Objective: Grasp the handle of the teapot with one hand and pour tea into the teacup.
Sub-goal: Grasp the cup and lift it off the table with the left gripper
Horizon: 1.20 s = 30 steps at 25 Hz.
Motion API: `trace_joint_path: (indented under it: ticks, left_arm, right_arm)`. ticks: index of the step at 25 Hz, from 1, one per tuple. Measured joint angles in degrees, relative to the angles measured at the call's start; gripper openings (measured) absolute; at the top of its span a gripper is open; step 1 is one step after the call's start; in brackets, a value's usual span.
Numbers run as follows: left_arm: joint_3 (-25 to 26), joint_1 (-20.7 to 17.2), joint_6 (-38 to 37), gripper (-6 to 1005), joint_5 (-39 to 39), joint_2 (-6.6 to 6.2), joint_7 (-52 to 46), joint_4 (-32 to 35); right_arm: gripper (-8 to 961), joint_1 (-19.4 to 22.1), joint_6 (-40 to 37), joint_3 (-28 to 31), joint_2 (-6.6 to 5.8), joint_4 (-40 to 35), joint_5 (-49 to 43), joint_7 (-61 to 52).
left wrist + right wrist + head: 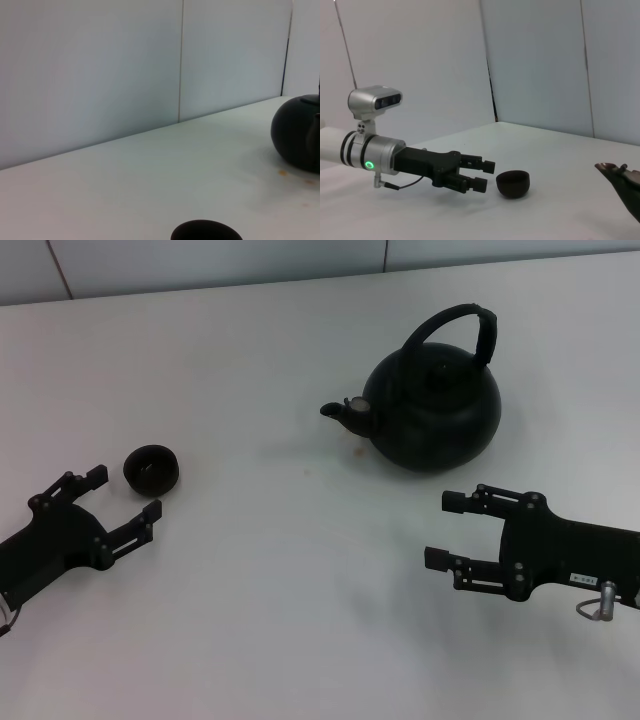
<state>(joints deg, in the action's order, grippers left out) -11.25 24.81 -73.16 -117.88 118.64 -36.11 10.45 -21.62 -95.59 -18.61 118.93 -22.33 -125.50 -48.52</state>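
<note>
Teapot task, opening stage: nothing grasped yet, both arms low over the white worktop (300, 620). Left to right. Left pincer (125, 498) is at the near left, fingers apart, empty, with the teacup (152, 468) just beside its tips; cup upright. Teapot (435, 410) stands well to the right of the cup, toward the far side, spout (345, 412) pointing left toward the cup, handle (468, 325) arched upright over the lid. Right pincer (445, 530) is at the near right, fingers apart, empty, near the pot's front but not touching. Judgement: left pincer's approach to the cup under way. Next move calls for the left pincer to close on the teacup while the right pincer stays still.
</note>
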Motion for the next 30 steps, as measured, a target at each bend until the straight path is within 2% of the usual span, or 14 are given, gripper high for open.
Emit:
trace_joint_path:
  ticks: [30]
  left_arm:
    - [0.35,5.50,8.28,860,0.02,0.10,2.16,-3.71]
  right_arm:
    - [744,0.17,-0.62,0.41,-0.11,-0.24,0.00,-0.19]
